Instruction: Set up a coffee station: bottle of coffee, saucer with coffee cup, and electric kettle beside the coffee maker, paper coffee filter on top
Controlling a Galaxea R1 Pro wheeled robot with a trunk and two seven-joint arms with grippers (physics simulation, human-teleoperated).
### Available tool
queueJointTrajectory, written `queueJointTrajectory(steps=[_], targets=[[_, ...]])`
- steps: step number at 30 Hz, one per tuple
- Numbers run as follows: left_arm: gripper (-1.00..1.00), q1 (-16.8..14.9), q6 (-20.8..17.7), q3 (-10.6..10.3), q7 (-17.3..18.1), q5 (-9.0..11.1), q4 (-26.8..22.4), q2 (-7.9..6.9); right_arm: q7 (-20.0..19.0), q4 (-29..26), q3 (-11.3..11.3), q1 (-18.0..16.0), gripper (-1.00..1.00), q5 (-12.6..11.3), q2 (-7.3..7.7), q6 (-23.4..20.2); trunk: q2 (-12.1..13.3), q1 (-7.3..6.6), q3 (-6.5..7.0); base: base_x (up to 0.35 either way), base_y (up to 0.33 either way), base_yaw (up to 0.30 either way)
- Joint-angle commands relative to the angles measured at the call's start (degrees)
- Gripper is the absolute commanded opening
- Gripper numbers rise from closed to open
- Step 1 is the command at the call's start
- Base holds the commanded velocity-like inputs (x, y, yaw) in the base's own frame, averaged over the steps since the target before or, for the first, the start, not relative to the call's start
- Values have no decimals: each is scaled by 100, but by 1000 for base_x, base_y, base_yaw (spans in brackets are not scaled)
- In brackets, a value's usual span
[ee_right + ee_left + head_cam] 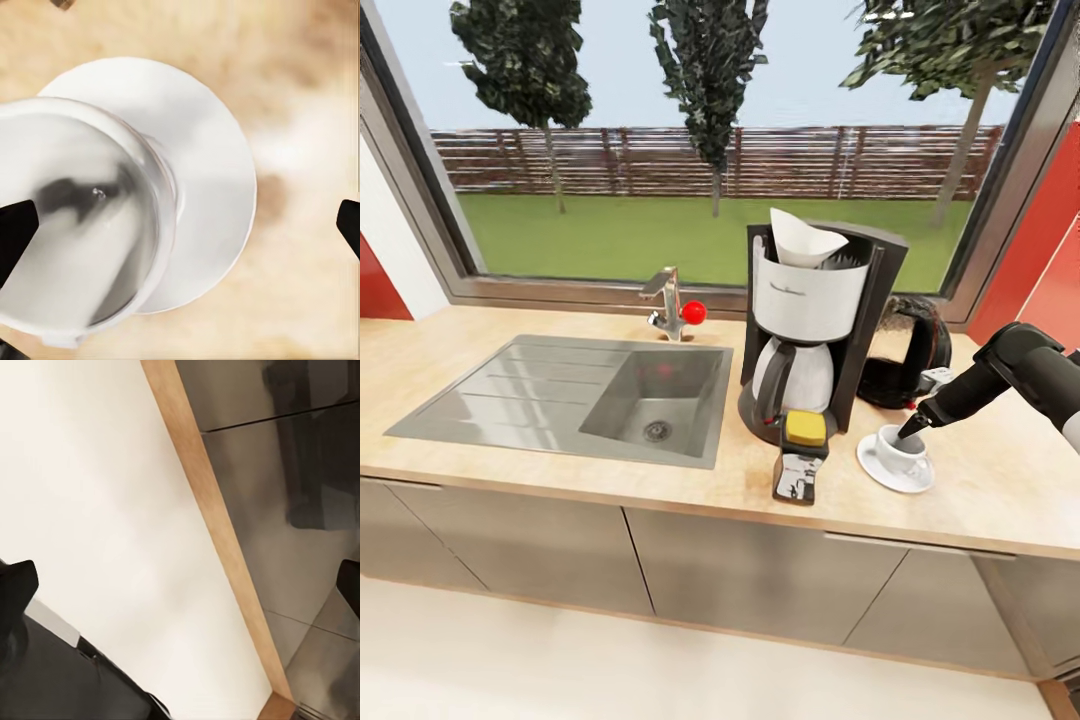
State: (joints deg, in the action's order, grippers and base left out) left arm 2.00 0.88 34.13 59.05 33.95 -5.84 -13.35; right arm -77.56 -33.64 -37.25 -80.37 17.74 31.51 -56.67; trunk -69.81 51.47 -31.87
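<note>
From the head camera, the coffee maker [815,325] stands on the kitchen countertop [510,470] beside the sink [575,395], with the paper coffee filter [800,240] sitting in its top. The bottle of coffee [801,462] stands just in front of its base, and the electric kettle [910,350] sits close behind on its right, so most of the station looks assembled. The right gripper [913,428] reaches down to the rim of the coffee cup [901,452], which rests on the saucer [895,470]. In the left wrist view, the left gripper [180,585], its fingertips set wide apart and holding nothing, hangs over pale floor beside the cabinet fronts [300,510], apparently idle. In the right wrist view the dark fingertips stand spread at either edge, with the cup sitting off-centre on the saucer, probably just set down.
</note>
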Motion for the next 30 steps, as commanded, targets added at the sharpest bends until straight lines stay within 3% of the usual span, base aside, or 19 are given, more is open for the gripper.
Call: queueJointTrajectory(steps=[1, 15, 30], targets=[[100, 2, 9, -38, 10, 42, -5, -1, -57, -11, -9, -5, 100, 54, 4, -37, -3, 1, 4, 0, 0, 0], [100, 2, 9, -38, 10, 40, -5, -1, -61, -11, -1, -5, 100, 54, 11, -37, -3, 1, 128, 0, 0, 0], [100, 2, 9, -38, 10, 42, -7, -1, -57, -11, 6, -5, 100, 46, 80, -37, -3, 1, 147, -213, 0, 0]])
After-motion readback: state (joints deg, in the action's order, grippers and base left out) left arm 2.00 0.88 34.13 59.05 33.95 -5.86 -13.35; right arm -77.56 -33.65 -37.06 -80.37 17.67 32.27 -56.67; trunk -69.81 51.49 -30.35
